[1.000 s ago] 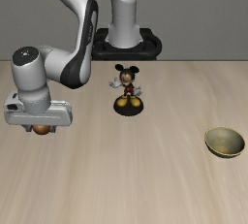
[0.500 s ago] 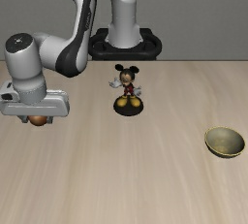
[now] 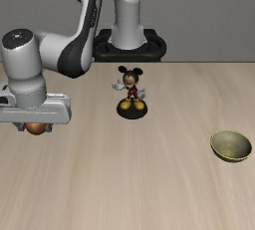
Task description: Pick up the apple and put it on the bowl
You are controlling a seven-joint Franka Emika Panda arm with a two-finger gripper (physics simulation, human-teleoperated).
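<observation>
A reddish-brown apple (image 3: 35,128) peeks out from under my gripper (image 3: 34,124) at the exterior view's left edge, and the gripper is shut on it. The wide grey hand covers the apple's top and most of the fingers. The apple seems to hang just above the wooden table (image 3: 129,184). An olive-gold bowl (image 3: 231,145) sits upright at the exterior view's right, far from the gripper, with nothing in it.
A Mickey Mouse figure (image 3: 129,93) on a dark round base stands mid-table, between the gripper and the bowl and a bit farther back. The robot's base (image 3: 127,43) stands at the table's far side.
The gripper has moved toward the exterior view's left and slightly upward, and the apple went along with it. Bowl and figure have stayed put.
</observation>
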